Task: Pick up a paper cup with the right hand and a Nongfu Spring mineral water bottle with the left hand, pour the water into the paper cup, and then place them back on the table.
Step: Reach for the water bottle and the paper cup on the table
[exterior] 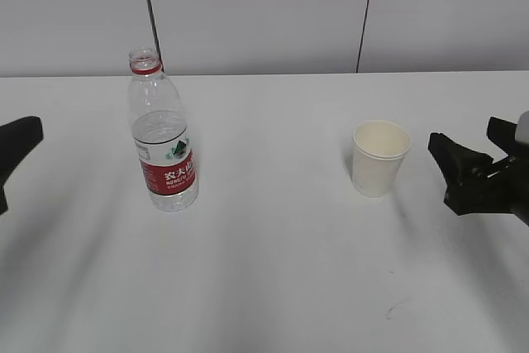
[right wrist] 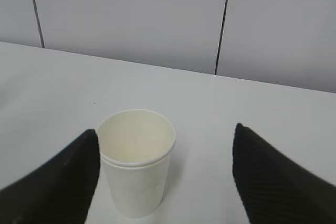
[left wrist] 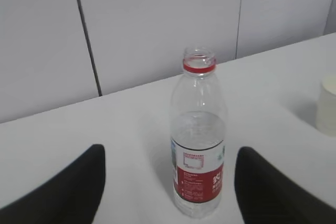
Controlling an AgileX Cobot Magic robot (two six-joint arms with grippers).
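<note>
The left hand (left wrist: 168,192), a black gripper at the counter's left edge, has its fingers spread wide and holds nothing. Straight ahead of it, between the fingers' line but not touching them, stands the tall clear plastic bottle (exterior: 162,134) with a red neck ring and red-and-white label, uncapped and upright on the plain white counter (exterior: 273,270), clear water (left wrist: 198,127) filling it to well above the label's top. Further right, the small cream-white paper cup (exterior: 379,157) stands upright and looks empty, just ahead of the black right hand (right wrist: 165,177), whose fingers are likewise wide apart, clear of the cup.
</note>
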